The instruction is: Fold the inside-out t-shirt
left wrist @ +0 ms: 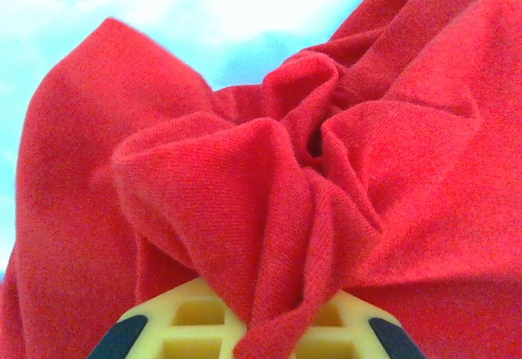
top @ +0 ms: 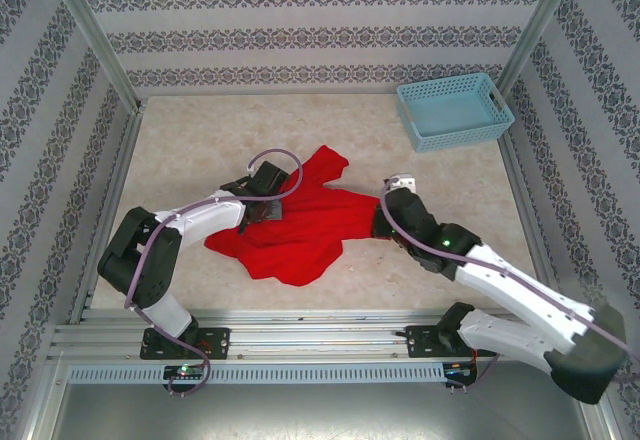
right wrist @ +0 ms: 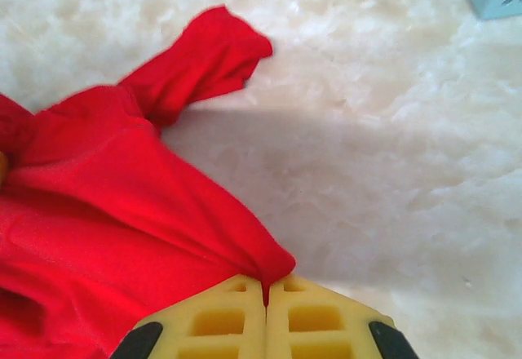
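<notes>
On the left, we are pinching a bunched fold of the t-shirt (top: pixel 300 235) in our left gripper (top: pixel 262 207), jaws pressed together on cloth. The shirt is lying crumpled in the middle of the table (top: pixel 200 140) between both arms. It is looking soft, light and limp, likely sagging when lifted. On the right, our right gripper (right wrist: pixel 266 294) is nipping its edge, pads closed on it. We are judging hems and seams the surest holds, with the basket (top: pixel 455 110) sitting well apart.

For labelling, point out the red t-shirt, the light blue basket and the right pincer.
red t-shirt (top: pixel 300 232), top view, middle of the crumpled cloth
light blue basket (top: pixel 468 138), top view, near wall
right pincer (right wrist: pixel 267 284), right wrist view, between its closed tips
</notes>
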Robot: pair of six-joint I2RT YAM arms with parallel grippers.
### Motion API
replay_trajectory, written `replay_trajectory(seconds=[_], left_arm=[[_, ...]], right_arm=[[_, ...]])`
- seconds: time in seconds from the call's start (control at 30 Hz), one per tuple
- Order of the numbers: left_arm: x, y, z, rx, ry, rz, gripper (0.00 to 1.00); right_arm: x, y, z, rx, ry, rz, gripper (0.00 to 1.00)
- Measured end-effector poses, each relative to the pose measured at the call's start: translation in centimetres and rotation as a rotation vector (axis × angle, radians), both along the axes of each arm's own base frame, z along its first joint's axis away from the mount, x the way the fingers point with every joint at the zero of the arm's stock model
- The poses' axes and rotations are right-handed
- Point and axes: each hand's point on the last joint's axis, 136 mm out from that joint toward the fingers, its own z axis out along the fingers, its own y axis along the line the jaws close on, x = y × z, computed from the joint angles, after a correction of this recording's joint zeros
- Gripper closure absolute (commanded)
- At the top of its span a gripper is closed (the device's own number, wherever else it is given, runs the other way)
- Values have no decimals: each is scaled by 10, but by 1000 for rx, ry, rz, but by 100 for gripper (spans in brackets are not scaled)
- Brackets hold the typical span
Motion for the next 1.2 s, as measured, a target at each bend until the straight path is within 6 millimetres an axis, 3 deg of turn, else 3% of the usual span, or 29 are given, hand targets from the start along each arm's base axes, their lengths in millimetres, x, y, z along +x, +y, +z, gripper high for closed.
replay_trajectory(seconds=[0.07, 0.13, 0.27, 0.43, 0.57, 0.73, 0.9, 0.97, 1.07, 1.2], left_arm=[[0, -3, 0, -13, 0, -6, 100], [0, -6, 0, -26, 3, -15, 100], [-2, -9, 0, -34, 7, -25, 100], [-4, -13, 0, -38, 10, -35, 99], [-4, -15, 5, -54, 2, -41, 85], [2, -19, 34, -77, -52, -61, 58], [30, -36, 73, -111, -119, -77, 48], [43, -44, 81, -120, -135, -79, 43], [54, -52, 74, -113, -107, -81, 38], [59, -53, 44, -70, -22, -74, 34]], right_arm=[[-3, -2, 6, 21, -10, -2, 81], [-3, -2, 2, 20, 6, -8, 59], [-1, -10, -19, -38, 70, -45, 56], [7, -21, -29, -21, 99, -83, 49], [12, -20, -57, -12, 171, -80, 41], [17, -9, -106, -46, 307, -51, 37], [17, -5, -145, -88, 406, -47, 37], [18, -4, -156, -102, 432, -48, 42], [19, 2, -165, -95, 450, -33, 52], [18, 16, -163, -80, 431, 8, 79]])
